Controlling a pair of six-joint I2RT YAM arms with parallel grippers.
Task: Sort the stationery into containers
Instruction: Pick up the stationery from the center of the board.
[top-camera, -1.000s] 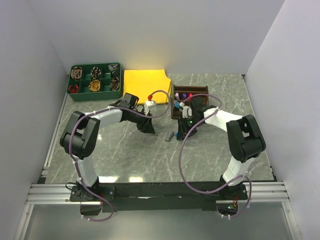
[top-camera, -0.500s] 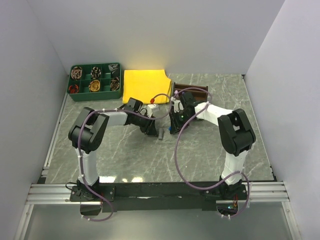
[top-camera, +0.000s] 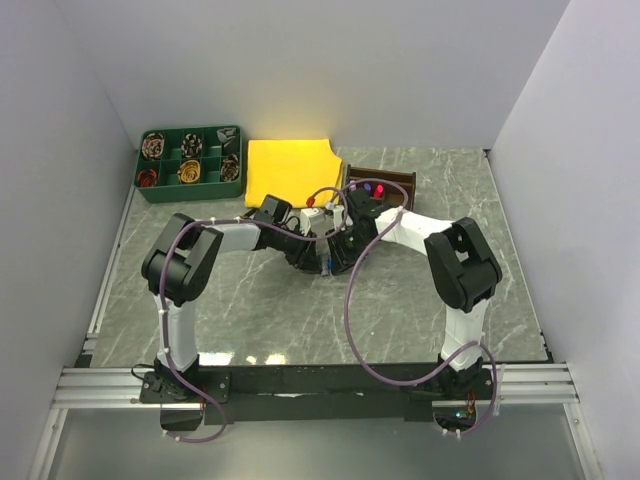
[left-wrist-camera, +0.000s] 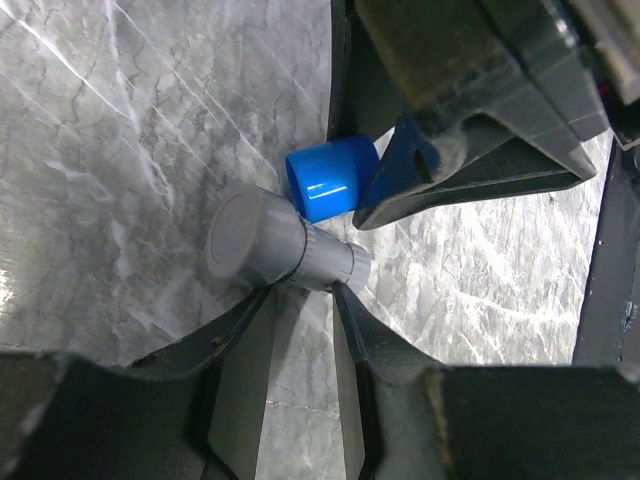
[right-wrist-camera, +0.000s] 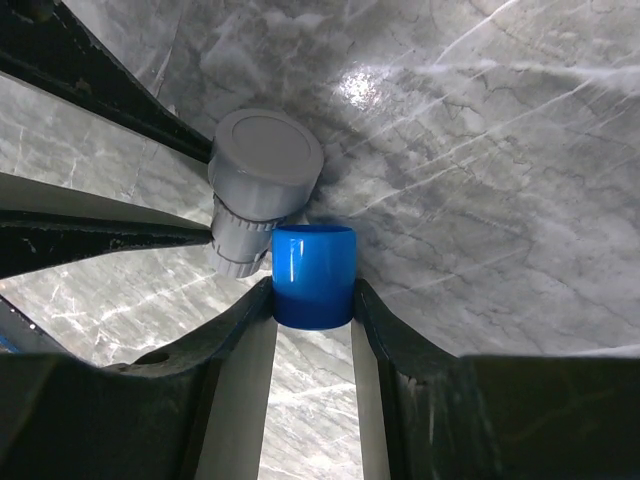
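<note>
We see a stubby grey marker barrel (left-wrist-camera: 262, 243), blue cap (right-wrist-camera: 313, 270) touching its side | left gripper (left-wrist-camera: 305, 292) touches barrel, right gripper (right-wrist-camera: 313, 290) clamps cap | mid-table (top-camera: 250, 300), near-left of brown organiser (top-camera: 395, 178)

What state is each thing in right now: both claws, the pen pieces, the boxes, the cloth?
Left gripper: part open, fingertips at grey marker body.
Right gripper: shut on blue cap.
Blue cap: touching the grey marker body; seated or not, unclear.
Wooden organiser: upright, some markers inside.
Green tray: compartments hold coiled items.
Yellow cloth: lying flat.
</note>
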